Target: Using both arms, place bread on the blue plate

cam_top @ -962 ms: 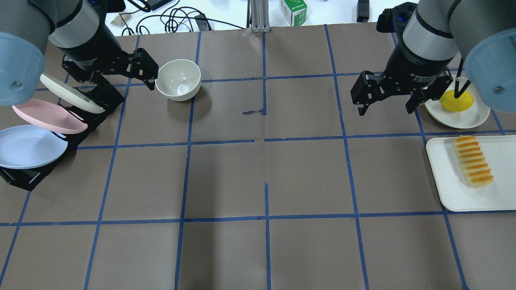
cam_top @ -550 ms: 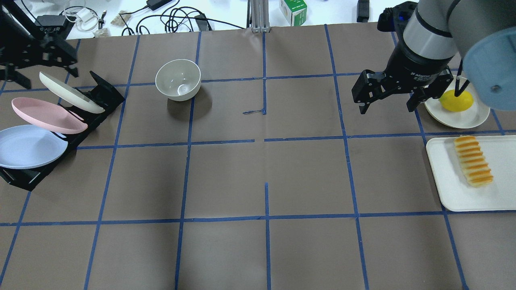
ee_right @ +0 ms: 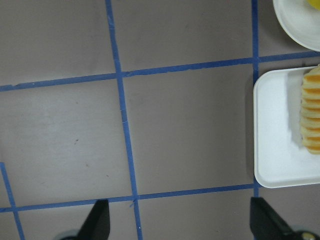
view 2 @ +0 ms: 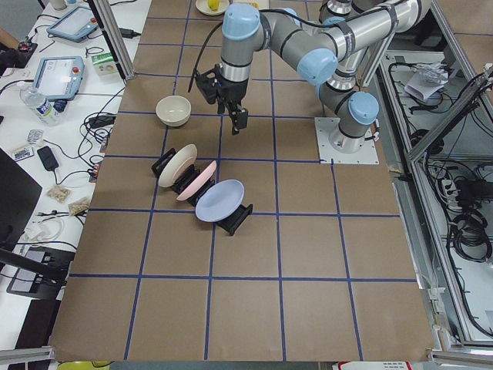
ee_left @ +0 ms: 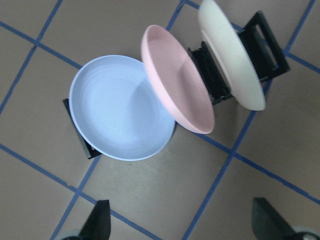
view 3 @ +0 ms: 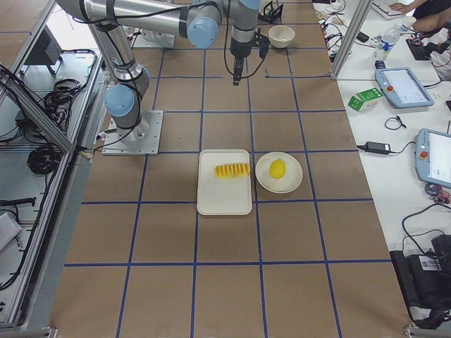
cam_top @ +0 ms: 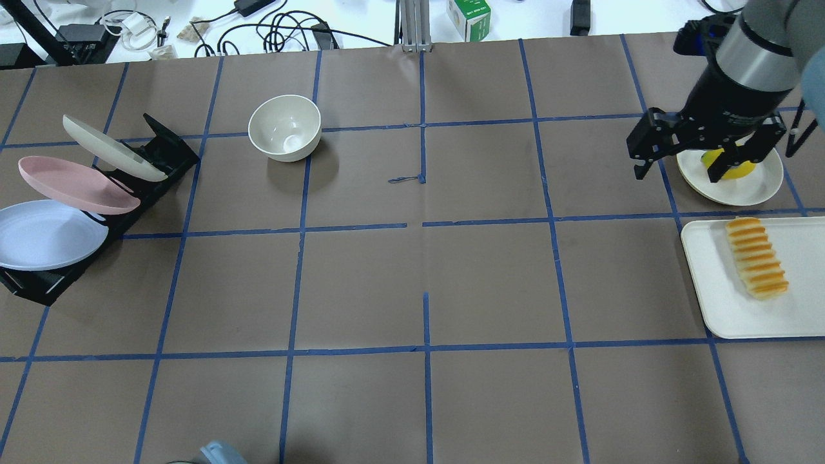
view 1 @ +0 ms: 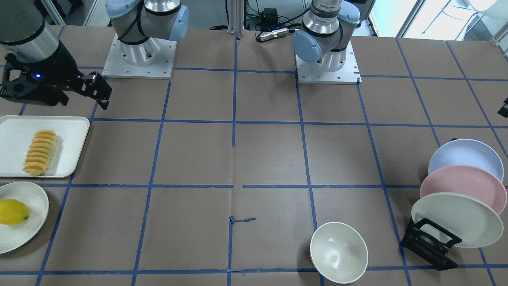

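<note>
Currently the sliced orange-yellow bread loaf (cam_top: 755,258) lies on a white rectangular tray (cam_top: 709,290), w/ neither arm touching it. Right black 2-finger gripper (cam_top: 677,173) hangs w/ fingers spread wide, empty, beside a round cream dish (cam_top: 757,190) holding a yellow lemon (view 1: 12,211). Round pale-blue plate (cam_top: 45,235) leans in a black rack (cam_top: 169,151), next to 1 pink plate (cam_top: 77,183) and 1 cream-white plate (cam_top: 109,148). Left gripper (ee_left: 184,224), also spread and empty, hovers above that rack.

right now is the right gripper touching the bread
Apart. The right wrist view shows the right gripper open over bare table, the bread lying well aside on the tray.
</note>
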Controlling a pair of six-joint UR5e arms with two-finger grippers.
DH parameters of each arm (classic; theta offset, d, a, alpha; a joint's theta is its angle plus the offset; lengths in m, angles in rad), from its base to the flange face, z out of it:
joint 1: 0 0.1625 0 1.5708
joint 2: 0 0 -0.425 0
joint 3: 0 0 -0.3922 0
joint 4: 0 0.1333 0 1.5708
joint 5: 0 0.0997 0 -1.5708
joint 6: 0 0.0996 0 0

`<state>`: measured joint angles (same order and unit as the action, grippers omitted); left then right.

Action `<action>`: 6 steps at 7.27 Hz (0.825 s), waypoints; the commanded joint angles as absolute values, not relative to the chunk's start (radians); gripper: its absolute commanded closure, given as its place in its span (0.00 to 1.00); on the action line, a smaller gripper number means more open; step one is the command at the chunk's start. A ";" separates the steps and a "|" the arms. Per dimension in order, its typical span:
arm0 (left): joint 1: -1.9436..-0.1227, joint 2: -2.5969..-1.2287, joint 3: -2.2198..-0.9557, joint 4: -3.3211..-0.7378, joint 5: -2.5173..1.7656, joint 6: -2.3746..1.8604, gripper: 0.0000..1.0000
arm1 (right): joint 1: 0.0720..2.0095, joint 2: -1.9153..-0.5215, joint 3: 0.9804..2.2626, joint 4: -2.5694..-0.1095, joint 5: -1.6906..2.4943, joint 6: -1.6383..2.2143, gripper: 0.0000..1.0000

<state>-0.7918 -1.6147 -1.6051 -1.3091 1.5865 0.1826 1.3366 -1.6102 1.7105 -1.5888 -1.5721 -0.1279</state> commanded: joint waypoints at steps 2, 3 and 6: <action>-0.750 -1.793 -1.617 -1.207 1.656 0.189 0.00 | 1.159 -1.602 1.819 -1.716 -1.571 -0.300 0.00; -0.750 -1.831 -1.608 -1.194 1.730 0.184 0.00 | 1.122 -1.600 1.860 -1.783 -1.571 -0.371 0.00; -0.752 -1.936 -1.612 -1.184 1.736 -0.006 0.00 | 1.010 -1.492 1.936 -1.995 -1.650 -0.566 0.00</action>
